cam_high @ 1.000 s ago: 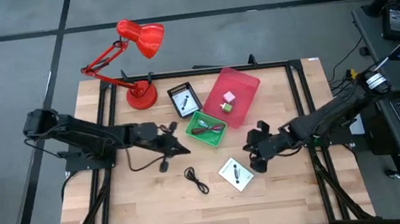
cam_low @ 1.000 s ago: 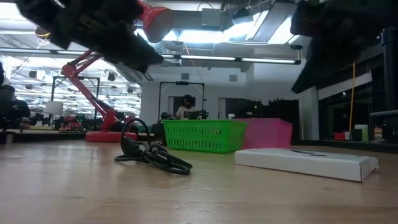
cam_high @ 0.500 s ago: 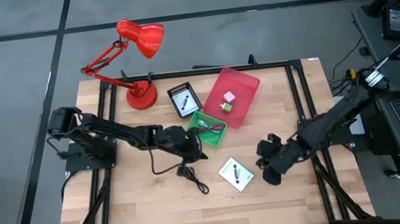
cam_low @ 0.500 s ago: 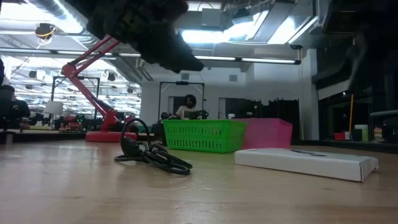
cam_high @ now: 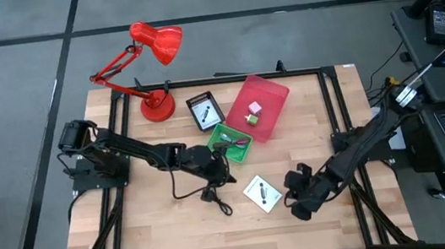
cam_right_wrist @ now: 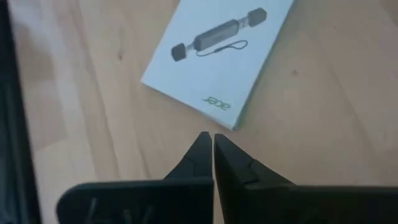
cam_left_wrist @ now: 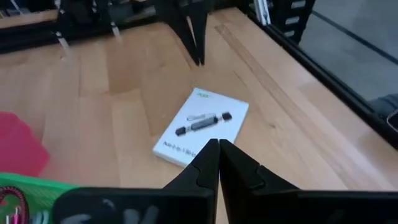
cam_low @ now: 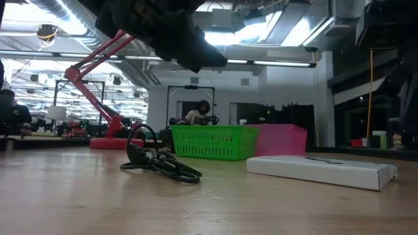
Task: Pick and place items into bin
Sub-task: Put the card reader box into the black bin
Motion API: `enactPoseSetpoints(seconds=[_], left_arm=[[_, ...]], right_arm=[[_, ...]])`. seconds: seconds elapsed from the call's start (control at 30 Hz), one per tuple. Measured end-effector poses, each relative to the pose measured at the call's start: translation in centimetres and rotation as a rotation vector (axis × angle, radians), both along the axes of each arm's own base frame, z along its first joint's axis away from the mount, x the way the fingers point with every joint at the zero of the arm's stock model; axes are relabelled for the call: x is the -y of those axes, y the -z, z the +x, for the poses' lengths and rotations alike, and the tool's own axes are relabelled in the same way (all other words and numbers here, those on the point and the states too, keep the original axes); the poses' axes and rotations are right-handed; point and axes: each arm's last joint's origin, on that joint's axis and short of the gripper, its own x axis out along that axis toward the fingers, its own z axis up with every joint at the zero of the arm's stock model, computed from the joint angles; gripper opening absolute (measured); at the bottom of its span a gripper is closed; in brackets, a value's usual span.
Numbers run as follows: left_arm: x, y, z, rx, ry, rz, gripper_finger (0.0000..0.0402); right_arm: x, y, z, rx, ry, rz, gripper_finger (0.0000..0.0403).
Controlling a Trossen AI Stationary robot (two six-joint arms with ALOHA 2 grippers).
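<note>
A white square card lies flat on the table near its near edge and also shows in the low view. A black cable lies coiled to its left. My left gripper hovers shut above the table between the green bin and the cable, pointing at the card. My right gripper hovers shut just right of the card. A maroon cable lies in the green bin. A pink cube and a green roll lie in the pink bin. A blue-silver piece shows in the green bin.
A second card lies beside the green bin toward the far edge. A red desk lamp stands at the far left corner. A black frame borders the table. Bare wood lies along the near edge and at the left.
My left gripper has moved toward the table's right, from left of the green bin to just near of it, above the black cable. My right gripper has moved toward the near edge, ending beside the white card. Both have stayed shut. Nothing on the table has moved.
</note>
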Motion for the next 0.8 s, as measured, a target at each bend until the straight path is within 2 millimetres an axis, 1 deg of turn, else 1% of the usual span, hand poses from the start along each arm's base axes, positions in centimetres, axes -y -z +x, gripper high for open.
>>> enactPoseSetpoints(seconds=[0.17,0.37,0.5,0.63,0.8], left_arm=[[-0.1,-0.2,0.1,0.019,-0.024,0.004,0.0013],[-0.2,-0.1,0.1,0.005,-0.064,0.001,0.0018],[-0.2,-0.1,0.1,0.005,-0.065,0.001,0.0018],[-0.2,0.0,0.0,-0.003,-0.066,0.003,0.0018],[-0.2,0.2,-0.1,-0.019,-0.070,0.009,0.0017]], right_arm=[[-0.6,-0.1,0.8,-0.040,-0.006,-0.039,0.0000],[-0.9,1.4,1.4,-0.099,0.001,-0.084,0.0000],[-1.1,2.4,1.9,-0.098,0.009,-0.095,0.0000],[-1.1,2.5,2.2,-0.078,0.022,-0.096,0.0000],[-1.0,2.0,2.5,-0.070,0.025,-0.095,0.0000]])
